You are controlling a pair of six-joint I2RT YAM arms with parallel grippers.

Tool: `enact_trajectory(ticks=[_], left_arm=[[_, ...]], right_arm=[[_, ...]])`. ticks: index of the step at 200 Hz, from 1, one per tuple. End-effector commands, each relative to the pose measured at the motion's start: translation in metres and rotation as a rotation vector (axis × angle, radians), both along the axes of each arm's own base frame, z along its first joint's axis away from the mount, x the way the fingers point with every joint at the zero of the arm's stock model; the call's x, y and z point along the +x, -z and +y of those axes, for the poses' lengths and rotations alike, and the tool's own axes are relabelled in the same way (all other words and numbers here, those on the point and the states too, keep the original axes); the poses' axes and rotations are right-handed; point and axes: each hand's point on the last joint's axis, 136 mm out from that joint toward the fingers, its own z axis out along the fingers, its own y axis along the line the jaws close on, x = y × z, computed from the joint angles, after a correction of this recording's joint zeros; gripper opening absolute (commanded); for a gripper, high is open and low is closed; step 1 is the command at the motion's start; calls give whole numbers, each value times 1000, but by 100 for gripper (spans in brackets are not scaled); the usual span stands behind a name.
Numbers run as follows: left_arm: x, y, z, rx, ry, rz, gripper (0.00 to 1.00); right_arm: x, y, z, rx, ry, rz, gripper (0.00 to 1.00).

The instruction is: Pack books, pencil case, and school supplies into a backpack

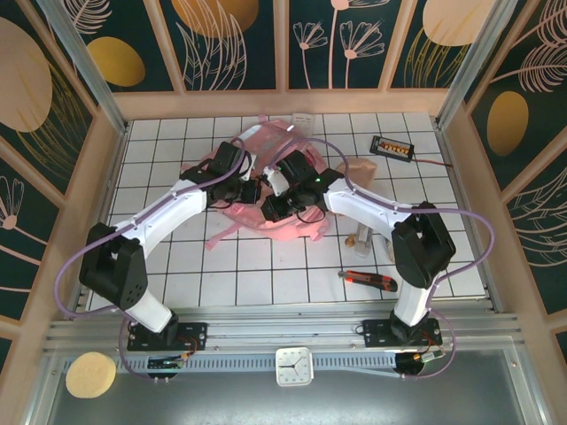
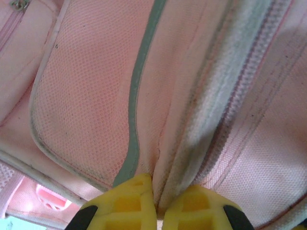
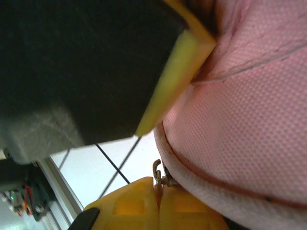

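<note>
the left gripper [image 2: 156, 205] has its yellow fingers [image 2: 127, 203] pressed together on a pinched-up fold of the pink backpack [image 2: 86, 96], right beside the pale zip track [image 2: 225, 96] that runs up the fabric. a mesh pocket [image 2: 81, 124] with white trim lies just to the left of that fold.

the right gripper [image 3: 158, 206] is closed as well, and a small metal zipper pull [image 3: 158, 173] sticks out from between its fingertips, at the piped edge of the bag. just above it, a yellow finger and the dark body of the other arm crowd in close.

from over the table [image 1: 257, 266], both arms reach inward and meet over the middle of the backpack, which lies rumpled on the white tiles toward the far side, straps trailing toward the arms.

to the right of the bag, a pale pencil case [image 1: 361, 166] sits on the tiles, and beyond it a black box with orange buttons [image 1: 392, 147] on a wire. nearer the right arm's base lies a red and black tool [image 1: 370, 281], well apart from the bag.
</note>
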Motion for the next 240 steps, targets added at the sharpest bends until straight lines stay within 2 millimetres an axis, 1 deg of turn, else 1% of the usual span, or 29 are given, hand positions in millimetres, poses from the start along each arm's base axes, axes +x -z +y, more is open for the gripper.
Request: enact_trajectory(ticks=[1,18,40,56,67,72,84,86,96,99,102,106,113,129,144,156,161,166,175,177,182,195,208,223,232,240], left_arm=[[37,-85,-43,-286,-41,-137,1],[39,-92,-49,-334,-54,-118,1],[37,-97,-55,-393,-59,-91,1],[34,-95,-50,-364,-62,-91,1],[31,-96,-43,-334,-60,-103,1],[29,-97,-41,-325,-56,-106,2],[25,-97,-36,-294,-39,-115,2],[24,-96,-35,-286,-35,-117,2],[19,-92,-30,-241,-12,-124,1],[18,-90,-28,-229,-7,-124,1],[16,-88,-26,-216,-4,-124,1],[14,-87,-23,-203,2,-129,1],[9,-84,-19,-184,16,-136,2],[0,-78,-12,-148,43,-144,2],[-6,-75,-11,-142,74,-156,2],[-8,-75,-10,-147,80,-164,2],[-9,-77,-12,-153,88,-170,2],[-10,-77,-13,-159,95,-173,2],[-11,-79,-14,-170,104,-184,2],[-12,-79,-14,-173,107,-185,2],[-12,-79,-15,-176,114,-190,2],[-13,-77,-15,-168,129,-197,2],[-17,-74,-16,-164,154,-196,2],[-19,-72,-15,-157,168,-199,2],[-19,-71,-14,-147,174,-203,2],[-19,-70,-13,-138,178,-204,2]], right_arm=[[-27,-15,35,137,-61,40,0],[-16,-17,40,177,-18,13,0],[-1,-19,53,254,12,-12,0],[5,-18,61,291,26,7,0],[5,-19,61,300,29,6,5],[4,-21,60,304,31,2,11],[2,-25,53,310,35,-1,31],[2,-26,51,311,37,-4,39],[2,-31,40,307,52,-4,62],[4,-34,36,307,59,-6,73],[4,-36,31,305,66,-1,80],[6,-40,26,304,76,3,84],[8,-49,16,304,91,9,87],[17,-67,-9,298,154,29,89],[29,-83,-34,310,229,52,89],[39,-93,-49,338,277,72,89],[44,-97,-54,347,298,78,91],[48,-98,-57,349,316,85,92],[51,-98,-54,352,317,103,92],[60,-98,-61,352,339,103,92],[68,-95,-64,347,354,111,92],[87,-91,-64,326,378,132,90],[105,-95,-56,323,366,134,89],[121,-89,-45,310,350,152,86],[128,-83,-40,308,348,176,82],[132,-77,-36,310,346,200,75]])
